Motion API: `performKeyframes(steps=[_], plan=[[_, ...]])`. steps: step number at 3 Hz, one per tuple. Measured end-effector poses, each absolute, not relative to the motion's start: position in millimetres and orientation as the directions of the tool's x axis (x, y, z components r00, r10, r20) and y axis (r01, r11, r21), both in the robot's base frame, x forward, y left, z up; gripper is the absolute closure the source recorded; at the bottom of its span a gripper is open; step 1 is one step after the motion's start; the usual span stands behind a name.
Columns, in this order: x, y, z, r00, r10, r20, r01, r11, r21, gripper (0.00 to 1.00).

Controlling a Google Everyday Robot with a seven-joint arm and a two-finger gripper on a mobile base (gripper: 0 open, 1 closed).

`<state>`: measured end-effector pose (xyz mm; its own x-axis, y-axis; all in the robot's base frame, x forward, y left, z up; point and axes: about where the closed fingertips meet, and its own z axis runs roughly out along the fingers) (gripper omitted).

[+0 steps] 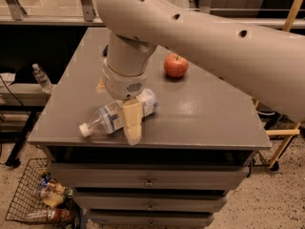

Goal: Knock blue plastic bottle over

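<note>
The blue plastic bottle (110,118) lies on its side near the front left of the grey table (209,113). Its white cap (85,129) points toward the front left corner, and its blue-and-white label faces up. My gripper (131,122) hangs straight down from the large beige arm (205,37) and sits right over the bottle's middle, with a tan part crossing in front of the bottle. The far side of the bottle is hidden behind my wrist.
A red apple (176,65) stands behind the bottle, to the right. A small clear bottle (42,78) stands on a low shelf to the left. A wire basket (35,197) of clutter sits on the floor at the front left. A wooden frame (282,132) stands at the right.
</note>
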<state>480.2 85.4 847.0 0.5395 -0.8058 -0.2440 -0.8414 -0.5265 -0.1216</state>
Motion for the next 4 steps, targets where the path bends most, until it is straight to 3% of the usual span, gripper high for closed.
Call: performKeyframes(steps=[1, 3, 4], plan=[[489.7, 74.8, 858.1, 0.523, -0.812, -0.258, -0.852, -0.502, -0.147, 0.0], [517.2, 0.4, 899.6, 0.395, -0.894, -0.21, -0.916, -0.365, -0.17, 0.0], [517.9, -0.8, 900.6, 0.393, -0.895, -0.21, -0.916, -0.362, -0.171, 0.0]])
